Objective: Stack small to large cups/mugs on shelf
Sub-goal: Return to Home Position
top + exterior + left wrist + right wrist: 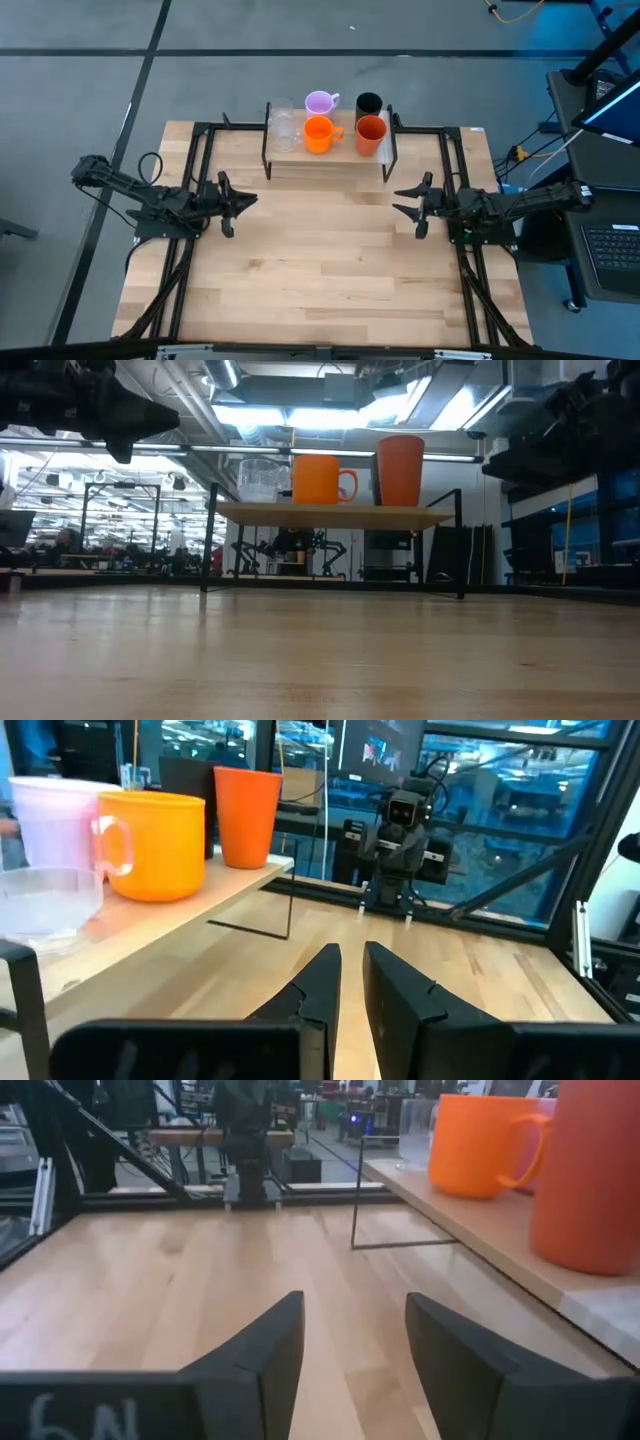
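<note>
Cups sit unstacked on the shelf (330, 160) at the table's far edge: a lilac mug (320, 102), a black cup (369, 103), an orange mug (319, 134), an orange-red cup (370, 135) and clear glasses (284, 129). The left gripper (243, 200) hovers with fingers narrowly parted, empty. The right gripper (402, 200) hovers partly open, empty.

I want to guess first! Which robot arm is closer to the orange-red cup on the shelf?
Probably the right. The orange-red cup stands at the shelf's right end, nearer the right gripper. The left gripper waits farther off. Both hold nothing.
</note>
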### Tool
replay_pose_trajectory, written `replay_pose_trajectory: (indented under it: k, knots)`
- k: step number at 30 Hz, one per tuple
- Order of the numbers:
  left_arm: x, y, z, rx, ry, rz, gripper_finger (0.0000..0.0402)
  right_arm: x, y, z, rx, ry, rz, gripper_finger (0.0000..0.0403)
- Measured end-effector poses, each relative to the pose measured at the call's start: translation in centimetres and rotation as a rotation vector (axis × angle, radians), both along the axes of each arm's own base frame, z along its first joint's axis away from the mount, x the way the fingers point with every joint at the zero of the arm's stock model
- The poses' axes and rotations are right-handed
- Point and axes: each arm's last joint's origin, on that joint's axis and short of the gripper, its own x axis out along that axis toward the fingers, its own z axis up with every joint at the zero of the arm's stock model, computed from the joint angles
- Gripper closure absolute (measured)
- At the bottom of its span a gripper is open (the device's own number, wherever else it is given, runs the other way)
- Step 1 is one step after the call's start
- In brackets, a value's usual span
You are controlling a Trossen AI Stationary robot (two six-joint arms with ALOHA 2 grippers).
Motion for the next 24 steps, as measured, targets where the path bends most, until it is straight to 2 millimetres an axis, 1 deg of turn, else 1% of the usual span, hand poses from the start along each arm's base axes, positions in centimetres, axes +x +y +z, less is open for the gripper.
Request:
replay_pose_trajectory:
  k: [4, 8, 24]
  knots:
    - [0.0, 0.0, -0.1, -0.033, -0.003, -0.011, 0.0360, -0.1, 0.0, -0.7, -0.020, 0.020, 0.002, 0.0226]
    - [0.0, 0.0, -0.1, -0.023, 0.003, -0.013, 0.0360, -0.1, 0.0, -1.1, -0.054, 0.039, 0.010, 0.0226]
    - [0.0, 0.0, -0.1, -0.018, 0.004, -0.013, 0.0360, -0.1, 0.0, -1.3, -0.030, 0.049, 0.010, 0.0226]
